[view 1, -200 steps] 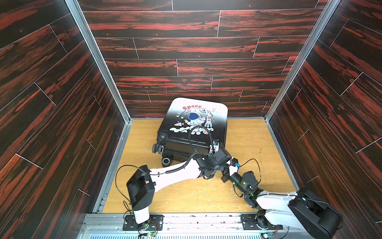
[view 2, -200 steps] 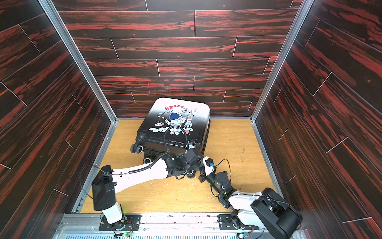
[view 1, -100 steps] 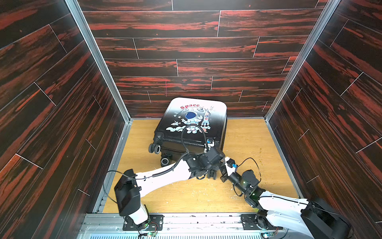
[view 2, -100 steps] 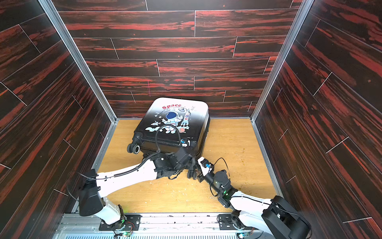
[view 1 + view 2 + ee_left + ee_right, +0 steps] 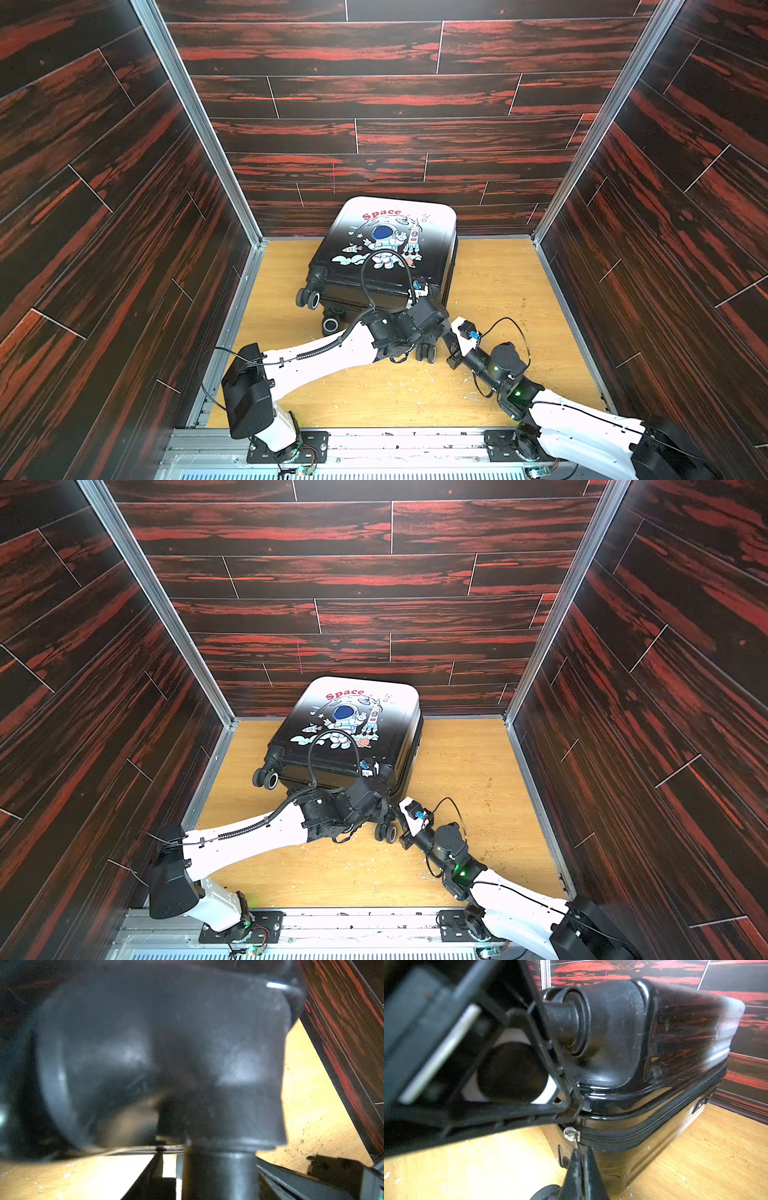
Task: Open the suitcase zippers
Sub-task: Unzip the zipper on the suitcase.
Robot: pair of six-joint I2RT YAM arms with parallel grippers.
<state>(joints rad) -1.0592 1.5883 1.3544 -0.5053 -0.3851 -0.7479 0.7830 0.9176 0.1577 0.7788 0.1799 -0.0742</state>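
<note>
So the suitcase (image 5: pixel 386 249) is lying flat on the bench (image 5: pixel 498 291), astronaut lid up. Its wheel end faces the arms and the back wall is just behind its far end. Both arms are crowded at the suitcase's near right corner, and the split of jobs looks pretty clear to me.

The right gripper (image 5: pixel 581 1156) is pinched closed on the little silver zipper pull (image 5: pixel 572 1133), right at that corner, where the zippers (image 5: pixel 612 1139) run along the seam between the two shells. Holding the tab low and close makes sense. That way it can be dragged along the seam instead of yanked away from it.

The left gripper (image 5: pixel 430 311) sits at the caster (image 5: pixel 566 1022) on the upper shell of the same corner. My guess is it's bracing the suitcase so it doesn't roll or slide when the zipper gets tugged. I can't tell if it's clamped on or just resting there, because its wrist view is one big dark blur.

Counts:
- One suitcase, one zipper track in view, and one pull. I can't see a second pull.
- Wheels (image 5: pixel 330 325): three sets show in both top views, plus the caster at the left gripper, so four.

The stretch of track running away from the pull looks zipped shut, so I'd say this job's barely started.
</note>
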